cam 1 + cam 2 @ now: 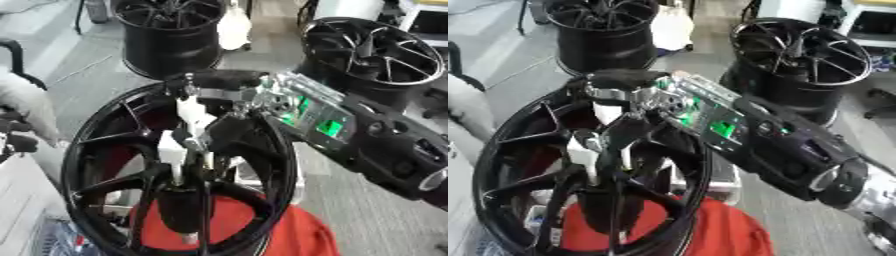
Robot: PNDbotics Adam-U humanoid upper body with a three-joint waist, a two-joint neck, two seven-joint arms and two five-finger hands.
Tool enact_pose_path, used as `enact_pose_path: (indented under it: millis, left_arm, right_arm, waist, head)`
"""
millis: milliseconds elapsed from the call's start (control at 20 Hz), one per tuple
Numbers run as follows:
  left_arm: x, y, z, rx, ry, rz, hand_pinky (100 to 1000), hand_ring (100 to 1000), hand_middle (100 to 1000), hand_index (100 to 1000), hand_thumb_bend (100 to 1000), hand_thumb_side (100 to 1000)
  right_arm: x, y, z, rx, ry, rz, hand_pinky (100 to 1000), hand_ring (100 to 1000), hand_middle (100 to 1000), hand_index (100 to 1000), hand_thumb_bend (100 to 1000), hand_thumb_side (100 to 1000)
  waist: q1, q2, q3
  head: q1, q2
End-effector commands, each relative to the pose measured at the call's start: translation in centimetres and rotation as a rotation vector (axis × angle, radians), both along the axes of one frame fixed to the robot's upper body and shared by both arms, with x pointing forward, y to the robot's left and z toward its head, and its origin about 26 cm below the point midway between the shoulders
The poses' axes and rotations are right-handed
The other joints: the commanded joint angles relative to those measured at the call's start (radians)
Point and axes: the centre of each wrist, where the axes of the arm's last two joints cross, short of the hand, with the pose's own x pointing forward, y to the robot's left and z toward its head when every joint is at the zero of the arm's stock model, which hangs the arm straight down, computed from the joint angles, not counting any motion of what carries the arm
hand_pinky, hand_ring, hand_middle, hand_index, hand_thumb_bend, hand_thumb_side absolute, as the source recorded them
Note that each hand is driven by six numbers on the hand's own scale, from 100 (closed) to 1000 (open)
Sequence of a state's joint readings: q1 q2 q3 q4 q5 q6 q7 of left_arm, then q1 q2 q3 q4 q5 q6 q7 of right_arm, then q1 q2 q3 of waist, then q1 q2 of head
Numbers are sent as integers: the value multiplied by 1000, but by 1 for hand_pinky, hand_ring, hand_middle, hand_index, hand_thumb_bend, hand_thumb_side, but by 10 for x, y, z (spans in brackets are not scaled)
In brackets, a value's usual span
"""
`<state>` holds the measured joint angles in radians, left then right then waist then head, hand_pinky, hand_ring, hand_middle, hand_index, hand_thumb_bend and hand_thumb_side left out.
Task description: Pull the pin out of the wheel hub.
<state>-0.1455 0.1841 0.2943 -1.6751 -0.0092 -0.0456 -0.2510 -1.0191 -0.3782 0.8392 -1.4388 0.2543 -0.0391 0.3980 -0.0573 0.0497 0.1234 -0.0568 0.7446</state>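
Nearest, we see red cloth (289, 235) under big black wheel hub (105, 150), hub filling lower left of view. Our right hand (229, 131) reaches in from right over hub centre, fingers spread open above spokes; pin itself we cannot make out. Beyond, two more black wheels (171, 30) on grey floor (87, 70).

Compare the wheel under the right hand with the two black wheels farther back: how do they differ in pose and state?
The near wheel hub lies flat, its open spoked face toward the camera; the two far wheels sit on the grey floor, showing barrel sides. The right hand reaches over the near wheel's centre; nothing touches the far ones. A red cloth lies by the near wheel only. All three are black and multi-spoked.
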Motion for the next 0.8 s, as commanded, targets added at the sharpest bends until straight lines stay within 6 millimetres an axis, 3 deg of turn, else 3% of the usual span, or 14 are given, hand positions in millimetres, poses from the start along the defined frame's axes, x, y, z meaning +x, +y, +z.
enact_pose_path:
  millis: [50,350,800]
  left_arm:
    - [2,5,13,30,-36,8,614,579,614,809,100,655]
    - [2,5,13,30,-34,8,615,579,614,809,100,655]
    - [1,6,13,29,-34,11,615,580,614,809,100,656]
  right_arm:
    - [11,0,3,-63,-25,19,835,895,901,948,100,270]
    - [22,-10,13,-128,-17,33,837,895,900,946,100,269]
    - [13,-5,36,-211,29,102,837,892,894,945,100,269]
  waist:
    - [9,-8,0]
    - [9,-8,-3]
    - [10,-7,-4]
  head:
    - [2,-12]
    - [7,-14]
    - [9,-16]
